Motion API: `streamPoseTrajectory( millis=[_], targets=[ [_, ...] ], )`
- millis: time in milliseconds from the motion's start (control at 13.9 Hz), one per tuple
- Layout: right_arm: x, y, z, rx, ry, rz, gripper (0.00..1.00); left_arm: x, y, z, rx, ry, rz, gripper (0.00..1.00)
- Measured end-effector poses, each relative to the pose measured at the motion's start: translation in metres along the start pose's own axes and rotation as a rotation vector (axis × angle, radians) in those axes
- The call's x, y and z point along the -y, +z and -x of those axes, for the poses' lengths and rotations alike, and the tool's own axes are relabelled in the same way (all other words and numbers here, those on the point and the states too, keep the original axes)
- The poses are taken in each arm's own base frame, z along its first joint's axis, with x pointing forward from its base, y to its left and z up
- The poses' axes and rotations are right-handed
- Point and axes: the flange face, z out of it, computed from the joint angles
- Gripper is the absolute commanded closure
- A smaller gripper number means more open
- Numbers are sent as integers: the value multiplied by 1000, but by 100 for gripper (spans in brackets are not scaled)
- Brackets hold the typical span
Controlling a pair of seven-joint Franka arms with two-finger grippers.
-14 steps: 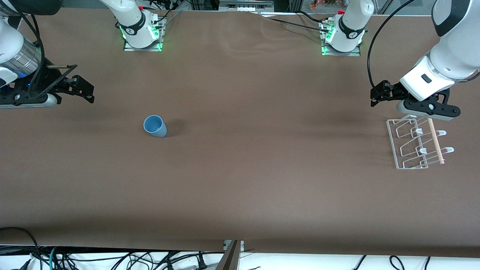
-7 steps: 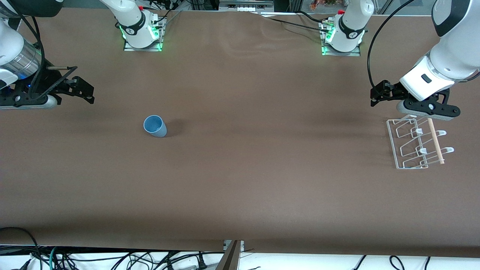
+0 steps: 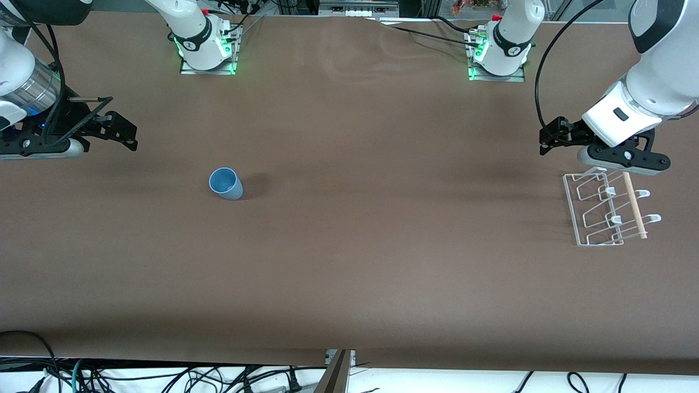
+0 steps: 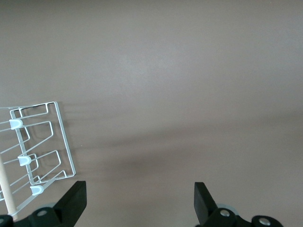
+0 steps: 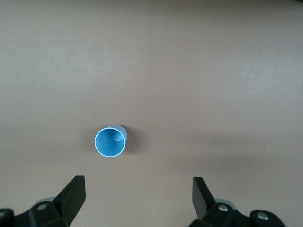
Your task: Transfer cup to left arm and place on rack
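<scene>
The cup (image 3: pixel 225 184) is seen standing upright on the brown table (image 3: pixel 349 262), mouth up, toward the right arm's end of the table and well apart from the rack (image 3: pixel 606 210). In the right wrist view the cup (image 5: pixel 110 142) is shown empty, with bare table all around it. The right gripper (image 3: pixel 124 132) is held above the table, closer to the right arm's end than the cup and clear of it; its fingers (image 5: pixel 73 193) are spread wide, with nothing held between them. The rack is placed at the left arm's end of the table, with a thin wooden rod (image 3: pixel 634 204) laid across its white wire loops. The left gripper (image 3: pixel 550 137) is held above the table just beside the rack's edge that lies farthest from the front camera; its fingers (image 4: pixel 75 198) are likewise spread wide and empty, and a corner of the rack (image 4: pixel 42 142) is visible beside them.
</scene>
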Motion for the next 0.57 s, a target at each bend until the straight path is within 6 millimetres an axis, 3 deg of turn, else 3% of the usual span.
streamPoseTrajectory(
  millis=[574],
  targets=[
    [0,0,1,47,0,3,0,0,0,0,0,0,0,0]
  ],
)
